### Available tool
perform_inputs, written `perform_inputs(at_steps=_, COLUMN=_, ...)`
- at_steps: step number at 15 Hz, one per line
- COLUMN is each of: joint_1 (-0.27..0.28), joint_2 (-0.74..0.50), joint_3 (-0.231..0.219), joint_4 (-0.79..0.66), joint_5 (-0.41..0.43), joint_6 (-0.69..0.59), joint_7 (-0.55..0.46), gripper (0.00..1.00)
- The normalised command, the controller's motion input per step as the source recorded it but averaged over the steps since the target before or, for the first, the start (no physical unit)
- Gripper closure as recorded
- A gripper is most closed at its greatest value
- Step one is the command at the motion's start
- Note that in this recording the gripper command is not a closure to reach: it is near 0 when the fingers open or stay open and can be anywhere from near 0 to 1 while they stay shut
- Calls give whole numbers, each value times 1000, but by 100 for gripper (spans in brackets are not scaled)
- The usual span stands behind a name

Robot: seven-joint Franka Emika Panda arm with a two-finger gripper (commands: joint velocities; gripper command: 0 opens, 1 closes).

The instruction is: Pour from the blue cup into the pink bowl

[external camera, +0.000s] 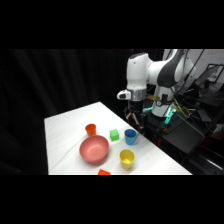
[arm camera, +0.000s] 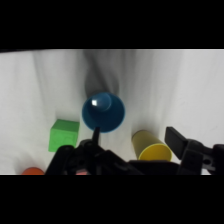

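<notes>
Your end effector [external camera: 135, 118] hung with fingers apart above the blue cup [external camera: 130, 136]. You needed to descend straight, straddling its rim, before closing.

Colours from my spot: blue cup [arm camera: 103, 112], yellow cup [arm camera: 151, 146], green block [arm camera: 64, 135], small orange cup [external camera: 90, 129], pinkish-red bowl [external camera: 94, 150], all on a plain white table [external camera: 65, 125]. My arm's [external camera: 145, 70] white too.

Orange block [external camera: 104, 172] cut by bottom edge.
</notes>
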Motion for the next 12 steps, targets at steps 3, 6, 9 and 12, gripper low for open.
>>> perform_inputs(at_steps=3, joint_1=81, joint_2=282, joint_3=71, joint_4=-30, joint_5=309, joint_6=467, joint_7=-222, gripper=0)
perform_inputs(at_steps=6, joint_1=18, joint_2=401, joint_3=116, joint_4=40, joint_5=100, joint_6=621, joint_7=-75, gripper=0)
perform_inputs(at_steps=9, joint_1=-47, joint_2=500, joint_3=97, joint_4=130, joint_5=-70, joint_6=535, joint_7=47, gripper=0)
perform_inputs(at_steps=12, joint_1=-50, joint_2=454, joint_3=37, joint_4=174, joint_5=-223, joint_6=377, joint_7=166, gripper=0)
